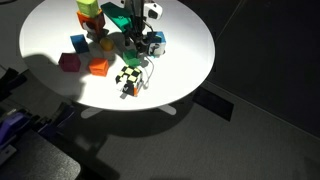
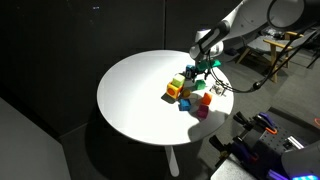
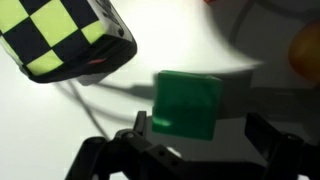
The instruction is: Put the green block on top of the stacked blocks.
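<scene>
Wrist view gives us the green block (image 3: 188, 103) lying on the white table (image 3: 200, 40) near the checkered cube (image 3: 65, 35), not touching it. We see the gripper (image 3: 202, 140) spread wide, a finger either side of that block, pinching nothing. The stacked blocks (image 1: 90, 18) stand well apart from the checkered cube.

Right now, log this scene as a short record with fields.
pincer: open, above the green block, holding nothing
green block: on the table, between the open jaws, not yet stacked
stacked blocks: standing apart, near the table's middle
checkered cube: beside the green block
</scene>
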Available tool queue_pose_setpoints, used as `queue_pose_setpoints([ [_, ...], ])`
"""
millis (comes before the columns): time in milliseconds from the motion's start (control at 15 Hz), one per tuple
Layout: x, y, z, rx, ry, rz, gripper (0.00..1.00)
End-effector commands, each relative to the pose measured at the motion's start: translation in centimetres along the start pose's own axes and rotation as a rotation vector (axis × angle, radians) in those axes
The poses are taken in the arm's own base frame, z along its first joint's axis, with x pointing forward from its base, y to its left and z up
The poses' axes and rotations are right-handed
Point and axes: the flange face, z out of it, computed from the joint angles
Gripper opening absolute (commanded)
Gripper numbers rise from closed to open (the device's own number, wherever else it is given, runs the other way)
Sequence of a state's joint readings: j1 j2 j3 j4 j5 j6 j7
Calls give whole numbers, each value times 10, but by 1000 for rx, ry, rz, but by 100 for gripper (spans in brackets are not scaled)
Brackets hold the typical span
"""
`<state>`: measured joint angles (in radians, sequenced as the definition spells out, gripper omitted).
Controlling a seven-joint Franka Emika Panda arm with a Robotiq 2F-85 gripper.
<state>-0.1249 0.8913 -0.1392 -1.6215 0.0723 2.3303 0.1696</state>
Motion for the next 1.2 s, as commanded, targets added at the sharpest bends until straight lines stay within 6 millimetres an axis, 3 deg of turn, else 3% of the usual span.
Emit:
queue_pose_setpoints([
  [0, 6, 1, 4, -19, 12, -19, 100],
  [467, 4, 4, 14, -31, -4, -18, 100],
  [533, 4, 3, 15, -36, -9, -13, 75],
  [600, 3, 3, 15, -39, -18, -10, 74],
  [933, 0, 3, 5, -64, -29, -4, 34],
  [1133, -5, 1, -3, -81, -48, -22, 29],
])
